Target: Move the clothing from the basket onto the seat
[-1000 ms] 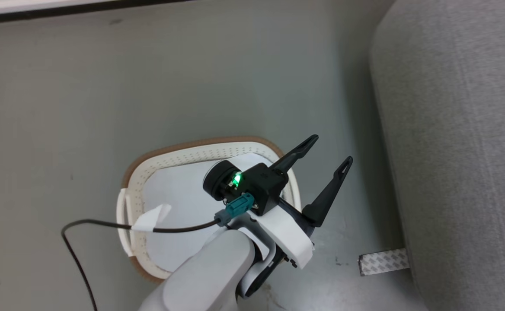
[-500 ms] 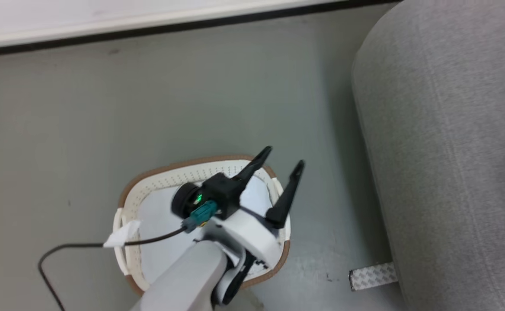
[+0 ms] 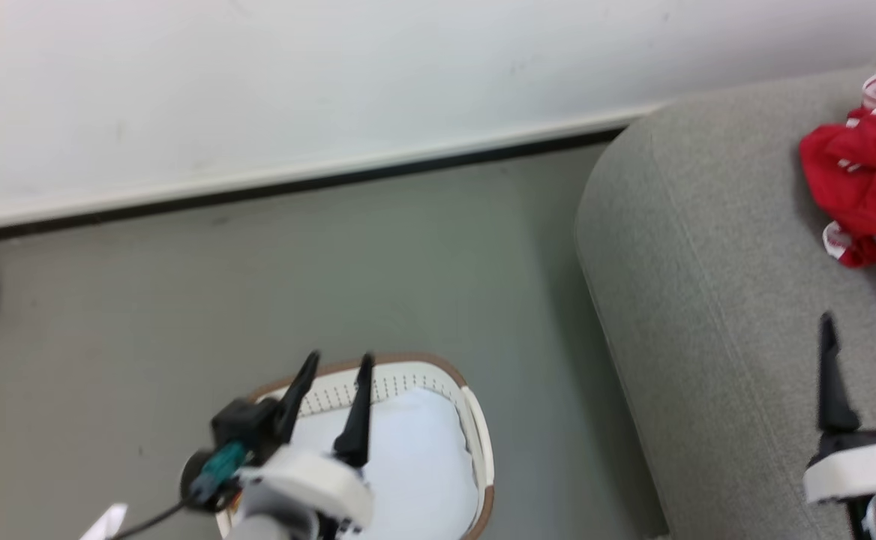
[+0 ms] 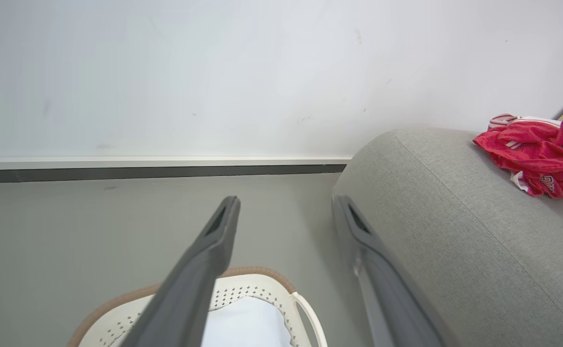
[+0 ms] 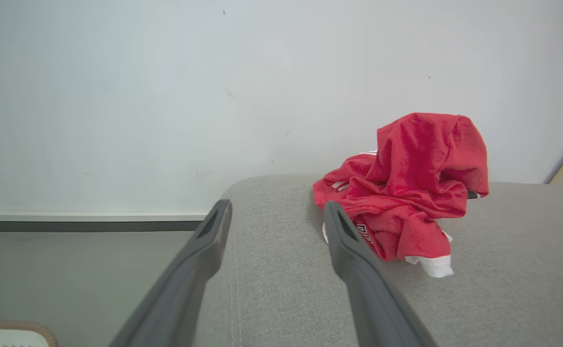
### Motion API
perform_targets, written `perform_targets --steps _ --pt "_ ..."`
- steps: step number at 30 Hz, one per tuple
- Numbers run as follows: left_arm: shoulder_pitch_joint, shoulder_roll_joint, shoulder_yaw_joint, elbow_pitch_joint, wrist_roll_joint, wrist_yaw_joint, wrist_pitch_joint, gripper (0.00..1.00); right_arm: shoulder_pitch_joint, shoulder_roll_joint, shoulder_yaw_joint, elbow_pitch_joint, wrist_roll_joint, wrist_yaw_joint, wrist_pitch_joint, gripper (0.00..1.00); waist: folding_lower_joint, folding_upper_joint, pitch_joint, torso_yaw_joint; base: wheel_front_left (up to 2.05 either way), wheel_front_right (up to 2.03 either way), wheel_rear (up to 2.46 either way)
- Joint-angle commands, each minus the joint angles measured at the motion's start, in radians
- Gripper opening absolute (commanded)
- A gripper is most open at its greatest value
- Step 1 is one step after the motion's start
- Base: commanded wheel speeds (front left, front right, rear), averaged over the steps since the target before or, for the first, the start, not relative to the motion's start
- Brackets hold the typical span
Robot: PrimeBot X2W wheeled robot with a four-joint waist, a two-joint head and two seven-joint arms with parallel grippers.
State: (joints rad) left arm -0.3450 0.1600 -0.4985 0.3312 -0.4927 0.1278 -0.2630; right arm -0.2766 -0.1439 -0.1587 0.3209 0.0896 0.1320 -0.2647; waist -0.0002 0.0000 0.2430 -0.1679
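Our left gripper (image 3: 339,358) hangs above the white laundry basket (image 3: 484,450), fingers moderately parted and holding nothing. Inside the basket we see a pale liner sheet (image 3: 415,457). Our right gripper (image 3: 861,319) hovers over the grey sofa (image 3: 708,300), likewise parted and empty. The red clothing (image 3: 869,187) lies bunched on the sofa, ahead of the right gripper and apart from it, seemingly more than one garment.

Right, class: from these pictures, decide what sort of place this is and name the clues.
Probably a home-like room, maybe staged: a grey sofa, a laundry basket on the floor, red clothing heaped on the sofa.
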Motion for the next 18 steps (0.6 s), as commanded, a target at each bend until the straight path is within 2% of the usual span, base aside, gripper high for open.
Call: perform_targets --steps 1,9,18 --pt "0.057 0.007 0.034 -0.007 0.027 0.004 -0.002 1.00 0.050 0.013 0.015 -0.028 -0.014 -0.003 0.001 1.00 0.0002 0.0000 -0.073 0.012 0.00 0.00 0.00" --pt "0.279 -0.030 0.233 -0.056 0.102 -0.012 -0.002 1.00 0.235 0.075 0.070 -0.156 -0.019 -0.002 0.001 1.00 0.0002 0.0000 -0.213 0.054 0.00 0.00 0.00" --pt "0.400 -0.079 0.375 -0.093 0.200 -0.058 -0.002 1.00 0.319 0.092 0.123 -0.154 -0.027 -0.003 0.001 1.00 0.0002 0.0000 -0.260 0.088 0.00 0.00 0.00"
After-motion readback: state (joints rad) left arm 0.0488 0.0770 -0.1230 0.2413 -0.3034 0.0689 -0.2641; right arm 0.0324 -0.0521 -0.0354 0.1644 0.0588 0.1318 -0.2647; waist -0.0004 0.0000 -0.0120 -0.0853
